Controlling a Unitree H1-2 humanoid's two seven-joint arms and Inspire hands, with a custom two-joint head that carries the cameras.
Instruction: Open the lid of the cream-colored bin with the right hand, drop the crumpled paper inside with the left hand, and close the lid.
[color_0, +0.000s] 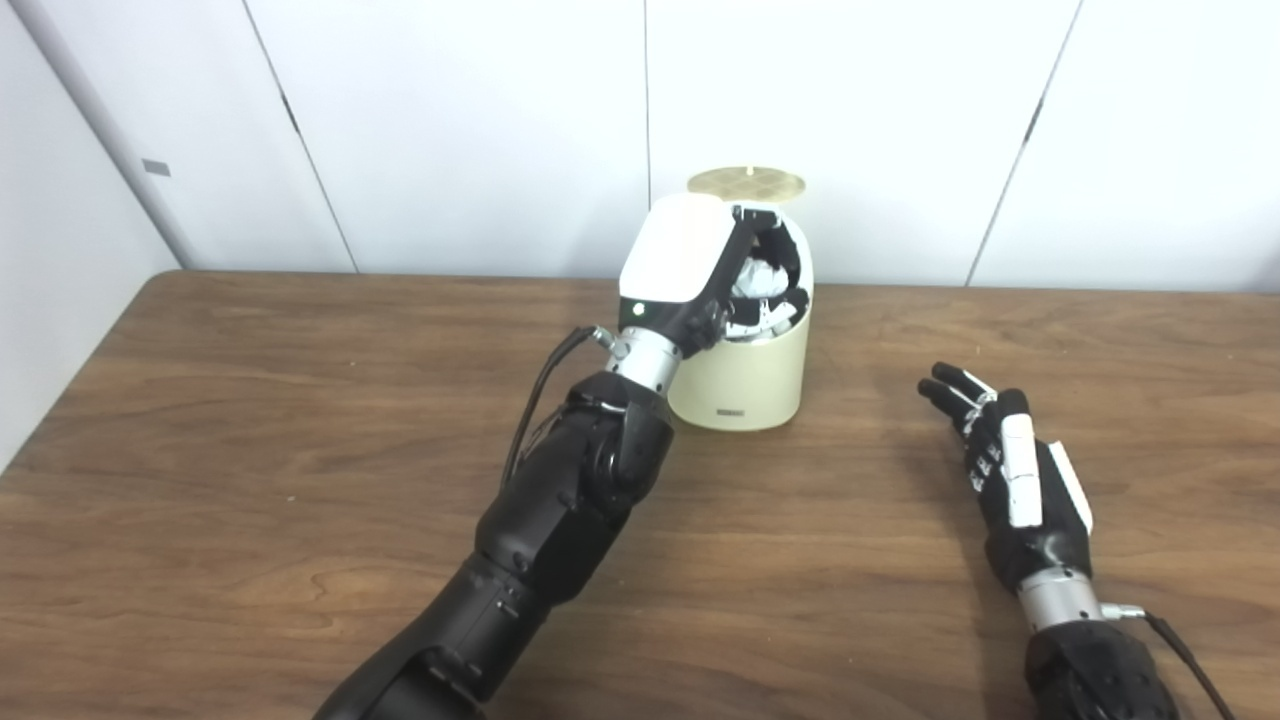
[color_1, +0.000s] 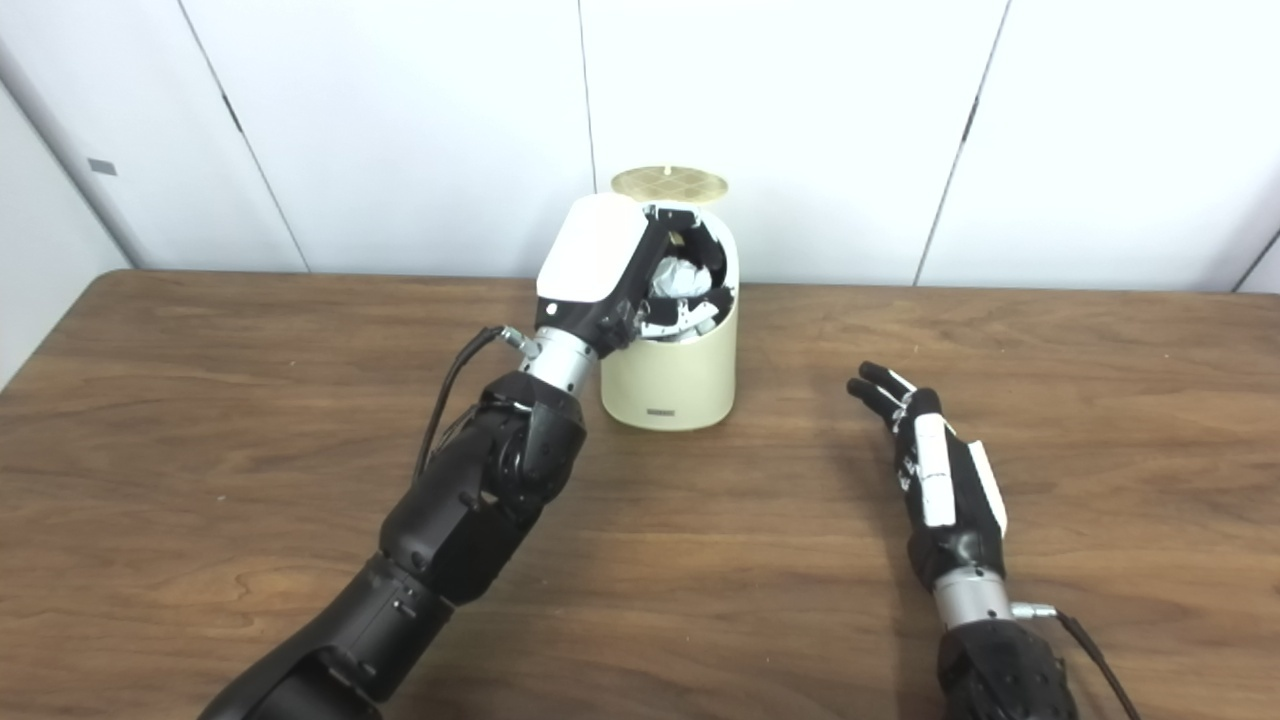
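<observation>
The cream-coloured round plastic bin (color_0: 745, 385), lid (color_0: 746, 181) raised, bears a small unreadable label, while above its mouth the left hand (color_0: 700, 270) grips white crumpled paper (color_0: 752, 280); the right hand (color_0: 1010, 470) rests open beside it.

Your left hand (color_0: 700, 270) fills the mouth of the cream-colored bin (color_0: 745, 385) at upper center, and the raised lid (color_0: 746, 181) blocks entry from behind. The tabletop (color_0: 250, 450) at far left is unobstructed. Your right hand (color_0: 1015, 475) occupies the lower right.
</observation>
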